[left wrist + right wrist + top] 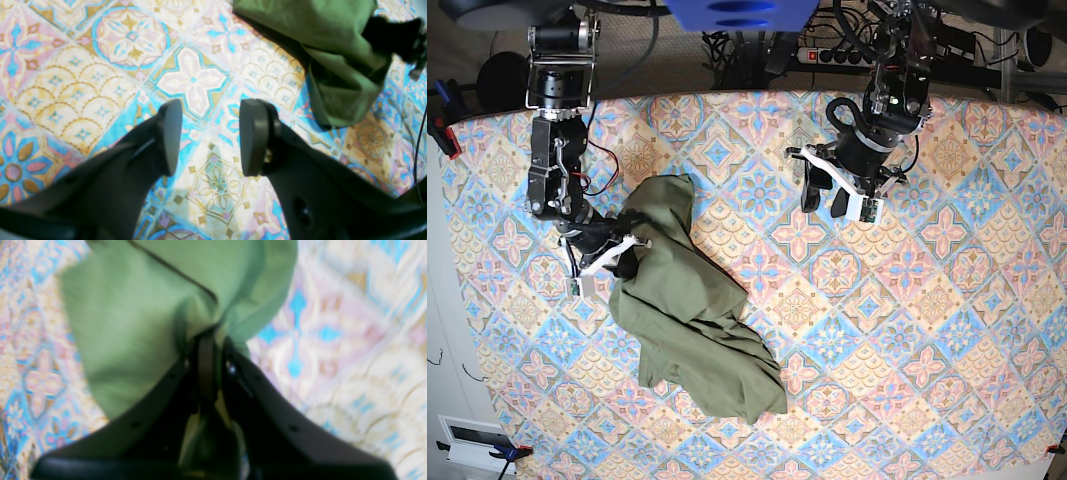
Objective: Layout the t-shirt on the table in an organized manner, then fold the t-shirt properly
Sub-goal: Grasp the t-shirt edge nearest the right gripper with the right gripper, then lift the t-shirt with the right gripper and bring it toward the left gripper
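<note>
— Where's the t-shirt?
— Crumpled on the desk, toward the right arm's side.
— And the pincers?
— The right pincer is clamped on a bunch of its fabric; the left pincer hovers spread apart over bare cloth, empty.

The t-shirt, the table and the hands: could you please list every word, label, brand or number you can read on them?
None can be read.
The t-shirt: plain olive green, no print or tag showing.
The table: only tile and flower patterns, no lettering.
The left hand and right hand: plain black, no markings.
A small white tag near the left hand: too small to read.
</note>
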Controlling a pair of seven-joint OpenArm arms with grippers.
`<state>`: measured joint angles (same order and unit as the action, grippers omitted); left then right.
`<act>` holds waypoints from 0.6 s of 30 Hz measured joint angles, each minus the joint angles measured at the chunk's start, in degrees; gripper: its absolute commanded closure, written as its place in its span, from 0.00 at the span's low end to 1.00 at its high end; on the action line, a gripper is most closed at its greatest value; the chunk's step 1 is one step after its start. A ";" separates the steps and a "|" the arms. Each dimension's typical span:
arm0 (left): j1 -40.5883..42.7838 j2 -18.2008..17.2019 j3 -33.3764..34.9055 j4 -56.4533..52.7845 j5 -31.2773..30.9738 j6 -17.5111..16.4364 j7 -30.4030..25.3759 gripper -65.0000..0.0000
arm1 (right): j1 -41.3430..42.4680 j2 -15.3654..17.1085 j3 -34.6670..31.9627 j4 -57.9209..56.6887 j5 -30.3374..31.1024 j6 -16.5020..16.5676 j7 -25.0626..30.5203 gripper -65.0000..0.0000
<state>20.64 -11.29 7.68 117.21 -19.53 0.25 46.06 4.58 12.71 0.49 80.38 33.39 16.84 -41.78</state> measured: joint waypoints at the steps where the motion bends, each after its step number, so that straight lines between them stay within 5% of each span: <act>1: 0.00 0.00 0.00 0.00 0.00 0.00 0.00 0.58 | -0.13 -0.02 0.00 2.27 -0.07 -0.04 -0.02 0.98; 12: 0.02 -0.15 -0.17 0.00 0.00 -0.02 0.02 0.58 | -2.32 -0.59 -0.26 18.60 -0.07 0.92 -3.67 0.98; 18: -0.02 -1.11 -0.44 0.00 0.04 0.07 -0.02 0.58 | -1.57 -6.10 -1.73 22.29 0.31 12.94 -3.02 0.98</act>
<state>20.62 -12.40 7.25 117.21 -19.49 0.32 46.04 3.01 6.61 -1.23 102.67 33.69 29.78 -44.80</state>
